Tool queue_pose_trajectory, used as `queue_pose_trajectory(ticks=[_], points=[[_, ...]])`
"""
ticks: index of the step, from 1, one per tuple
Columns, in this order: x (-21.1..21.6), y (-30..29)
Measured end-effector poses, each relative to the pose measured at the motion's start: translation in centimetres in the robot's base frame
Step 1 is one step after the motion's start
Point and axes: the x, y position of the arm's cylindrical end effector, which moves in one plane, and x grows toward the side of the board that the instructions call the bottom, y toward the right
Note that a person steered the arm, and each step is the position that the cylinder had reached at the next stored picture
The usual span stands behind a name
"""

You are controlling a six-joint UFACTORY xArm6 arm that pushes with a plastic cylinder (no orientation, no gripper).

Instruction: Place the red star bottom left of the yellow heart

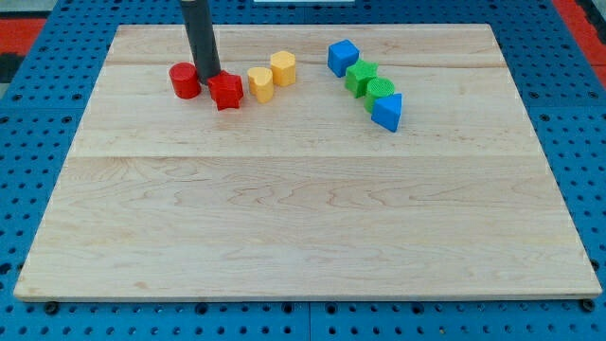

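Note:
The red star [226, 92] lies near the board's top left, just left of the yellow heart [260, 83]. My tip [207, 78] is between the red star and a red cylinder [184, 80], touching or nearly touching the star's upper left side. A second yellow block [282, 67], roughly hexagonal, sits up and right of the heart.
A blue cube [343, 57], two green blocks [361, 76] [380, 92] and a blue triangular block [386, 112] form a diagonal row at the view's top right. The wooden board [303, 208] sits on a blue pegboard.

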Motion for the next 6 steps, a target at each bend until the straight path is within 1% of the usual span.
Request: queue_pose_trajectory(ticks=[1,3,4,5,6], points=[[0.9,0.2],[5.1,0.3],[5.5,-0.7],[6.5,-6.4],[6.5,-9.6]])
